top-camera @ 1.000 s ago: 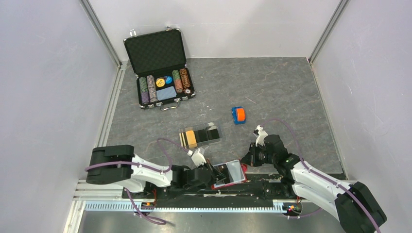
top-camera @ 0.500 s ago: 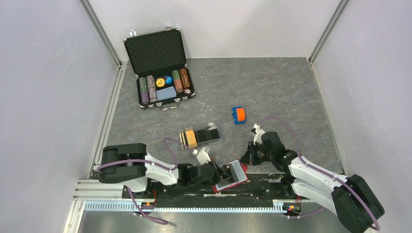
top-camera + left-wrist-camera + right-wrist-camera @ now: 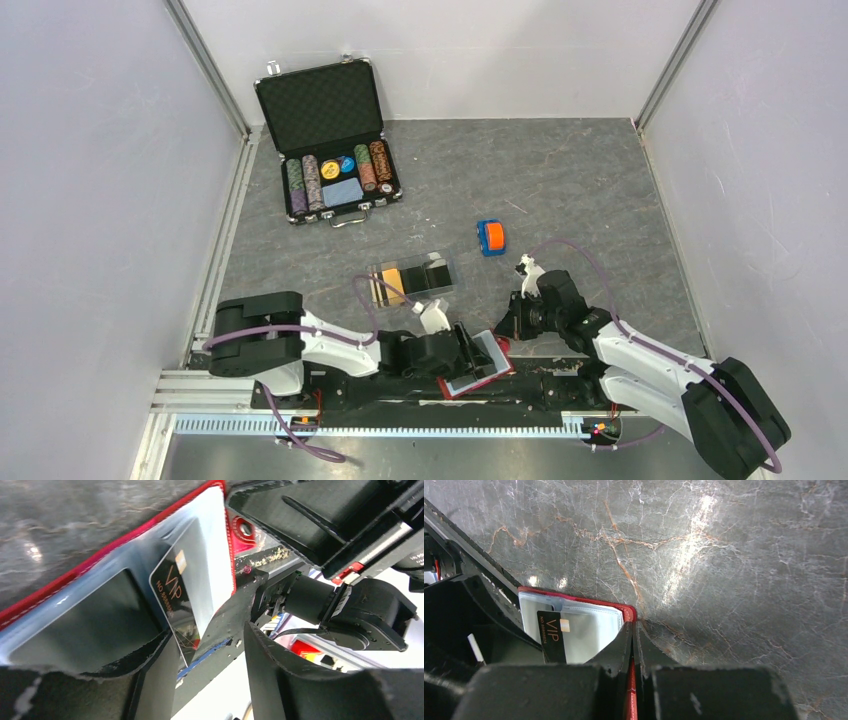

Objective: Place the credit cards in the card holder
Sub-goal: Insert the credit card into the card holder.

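**Card half out of the wallet, left pincer lined up on it**

At the near edge of the tabletop, about midway along it, the red wallet (image 3: 485,357) lies open with its clear sleeves up. The right gripper (image 3: 633,629) has its fingers pressed together on the wallet's red border, on the side toward the right edge, and pins it there. The left gripper (image 3: 461,345) faces it from the other side with its fingers spread.

A dark credit card (image 3: 174,596) with gold "VIP" lettering sticks partway out of a sleeve. Its long axis points at the left gripper, and its free short end sits in the gap between the fingers, close to one of them. Whether that finger touches the card I cannot tell from the left wrist view. The coming move is likely a push along the card's length, deeper into the sleeve.

Farther in, toward the middle of the table and on the left arm's side, lies a clear box of cards, well apart from the wallet, with an orange card (image 3: 393,285) in one compartment. The left arm is the nearer one to it.

Beyond that lies a small blue-and-orange object (image 3: 490,237). An open black chip case (image 3: 320,105) sits near the far left corner.

The tabletop (image 3: 580,190) is grey, veined and glossy, and plain white walls close it in.
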### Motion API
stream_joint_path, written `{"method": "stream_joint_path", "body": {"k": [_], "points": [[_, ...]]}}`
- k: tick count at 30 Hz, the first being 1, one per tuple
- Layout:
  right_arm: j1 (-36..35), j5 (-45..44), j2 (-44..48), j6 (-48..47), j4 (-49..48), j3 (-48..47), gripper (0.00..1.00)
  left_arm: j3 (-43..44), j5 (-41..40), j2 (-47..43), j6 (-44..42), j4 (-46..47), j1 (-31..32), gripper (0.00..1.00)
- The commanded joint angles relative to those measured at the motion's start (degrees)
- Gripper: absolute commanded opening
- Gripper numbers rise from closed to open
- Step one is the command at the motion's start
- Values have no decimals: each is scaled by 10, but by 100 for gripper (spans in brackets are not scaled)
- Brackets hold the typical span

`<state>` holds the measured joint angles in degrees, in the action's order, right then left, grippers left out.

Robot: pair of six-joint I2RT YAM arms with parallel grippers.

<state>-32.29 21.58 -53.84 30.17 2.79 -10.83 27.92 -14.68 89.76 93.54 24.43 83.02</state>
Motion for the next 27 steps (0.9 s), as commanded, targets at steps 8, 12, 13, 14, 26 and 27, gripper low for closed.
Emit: {"method": "stream_joint_path", "body": {"k": [8, 12, 13, 14, 26, 27], "points": [[-1, -12, 3, -10, 23, -1, 0, 145, 42, 23, -131, -212, -12, 67], [-1, -10, 9, -8, 23, 2, 0, 165, 84, 54, -148, -197, -28, 65], [0, -9, 10, -7, 23, 3, 0, 170, 97, 63, -153, -193, -32, 64], [-1, -8, 11, -8, 23, 4, 0, 176, 106, 71, -157, -187, -35, 63], [-1, -6, 23, -5, 26, 0, 0, 289, 197, 119, -265, -312, -78, 69], [0, -8, 23, -7, 30, -3, 0, 306, 198, 119, -280, -339, -79, 72]]}}
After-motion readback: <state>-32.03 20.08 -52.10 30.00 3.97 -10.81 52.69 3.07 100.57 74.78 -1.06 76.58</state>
